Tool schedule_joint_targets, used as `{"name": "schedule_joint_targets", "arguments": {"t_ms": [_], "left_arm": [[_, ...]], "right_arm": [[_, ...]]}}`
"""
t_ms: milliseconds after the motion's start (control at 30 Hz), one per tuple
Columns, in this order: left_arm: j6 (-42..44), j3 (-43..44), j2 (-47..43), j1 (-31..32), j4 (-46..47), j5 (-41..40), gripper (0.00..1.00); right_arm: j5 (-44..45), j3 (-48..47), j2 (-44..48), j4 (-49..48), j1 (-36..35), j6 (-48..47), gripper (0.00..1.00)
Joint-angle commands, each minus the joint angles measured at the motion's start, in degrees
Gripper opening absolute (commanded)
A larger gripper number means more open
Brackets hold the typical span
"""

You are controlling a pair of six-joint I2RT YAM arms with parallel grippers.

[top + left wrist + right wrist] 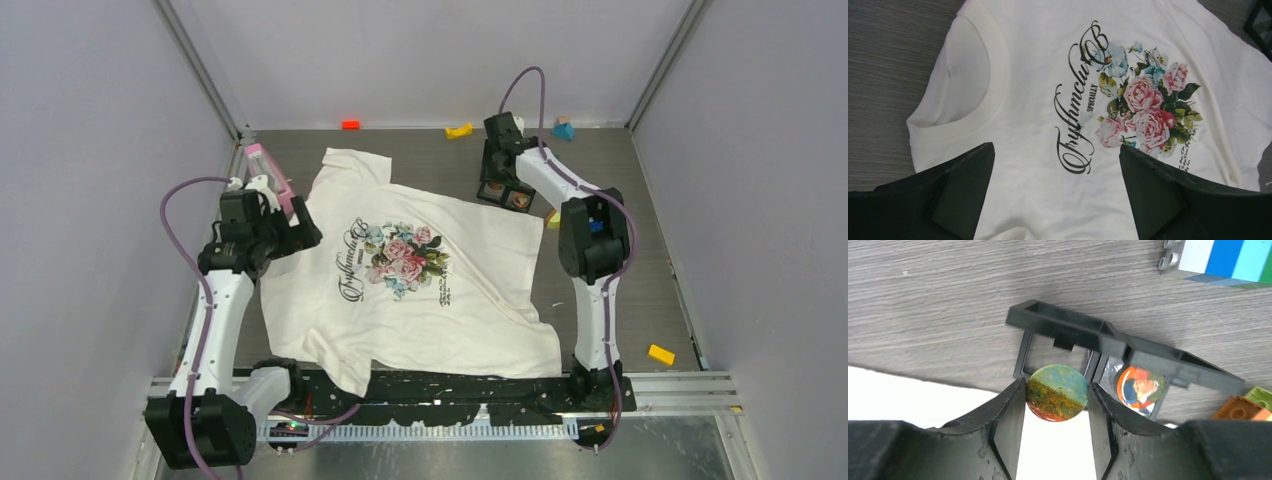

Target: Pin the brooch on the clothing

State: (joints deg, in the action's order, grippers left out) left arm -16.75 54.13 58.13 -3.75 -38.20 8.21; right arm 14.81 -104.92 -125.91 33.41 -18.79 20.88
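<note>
Two brooches in view. The landscape brooch [1055, 396] sits between the right jaws with both pads on its rim, which reads as a pinch. It's at the near edge of the black holder [1068, 325]'s left bay, can't tell if it's lifted. Second brooch [1140, 386] is in the right bay.

Left jaws are spread wide and hang over the T-shirt [455, 320], holding nothing. T-shirt lies flat mid-desk [660, 300], print up, collar toward the left arm.

Step in hand, my read: extract the brooch.
- Grip is on a round edge, so check it's centred on the pads.
- Rise straight and slow to clear the holder wall, no wrist twist.
- Pin side is hidden, orientation unknown.
- Aim for plain fabric beside the print.
</note>
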Motion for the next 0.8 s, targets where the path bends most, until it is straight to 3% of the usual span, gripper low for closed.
{"name": "schedule_joint_targets", "arguments": {"t_ms": [0,300,500,767], "left_arm": [[-4.95,-2.06,0.19,0.23,5.08,8.31,1.0],[-15.07,-7.61,8.66,0.24,16.98,30.96,1.0],[-17.26,-8.72,11.4,0.36,18.75,35.56,1.0],[-17.51,-9.72,14.63,6.29,19.07,38.81,1.0]], "right_arm": [[-2.29,3.69,9.38,-1.8,-1.85,-2.85,0.33],[-8.43,22.7,21.72,-12.92,-13.36,-10.83,0.33],[-15.38,31.94,28.83,-17.91,-22.92,-12.77,0.31],[-16.82,33.3,32.23,-19.9,-33.25,-13.62,0.31]]}}
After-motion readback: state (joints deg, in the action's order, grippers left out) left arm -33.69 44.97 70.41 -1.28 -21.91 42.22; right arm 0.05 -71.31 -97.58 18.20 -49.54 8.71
